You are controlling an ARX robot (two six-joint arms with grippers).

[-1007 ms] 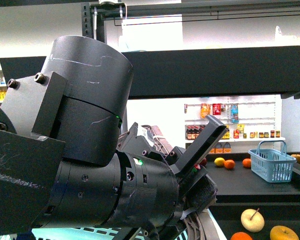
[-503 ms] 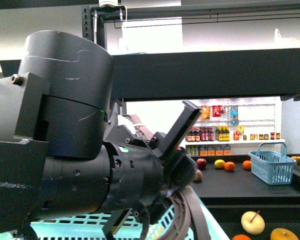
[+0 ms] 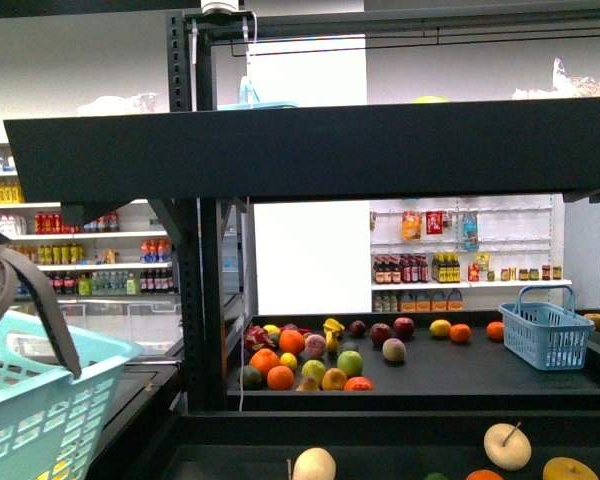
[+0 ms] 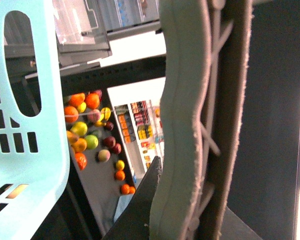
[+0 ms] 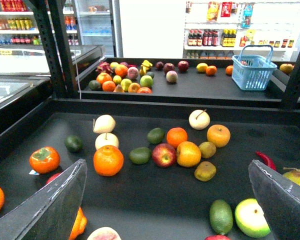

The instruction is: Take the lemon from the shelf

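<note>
The lemon (image 3: pixel 440 327) is a yellow oval fruit on the far tray of the black shelf (image 3: pixel 208 300), beside an orange. It also shows small in the right wrist view (image 5: pixel 202 67) and the left wrist view (image 4: pixel 120 164). My right gripper (image 5: pixel 167 167) is open above the near tray of mixed fruit, nothing between its fingers (image 5: pixel 55 210). It is well short of the lemon. My left gripper (image 4: pixel 190 220) is shut on the grey handle (image 4: pixel 182 125) of a light teal basket (image 3: pixel 30 400) at the lower left of the front view.
A pile of oranges, apples and green fruit (image 3: pixel 310 360) lies at the left of the far tray. A blue basket (image 3: pixel 546 335) stands at its right. The near tray (image 5: pixel 155 200) holds oranges, apples, avocados and a red chilli. Upright posts (image 5: pixel 52 47) flank it.
The left arm, which filled most of the front view, has swung out to the left. Only the teal basket and its handle remain at the lower left, and the shelf now shows.
</note>
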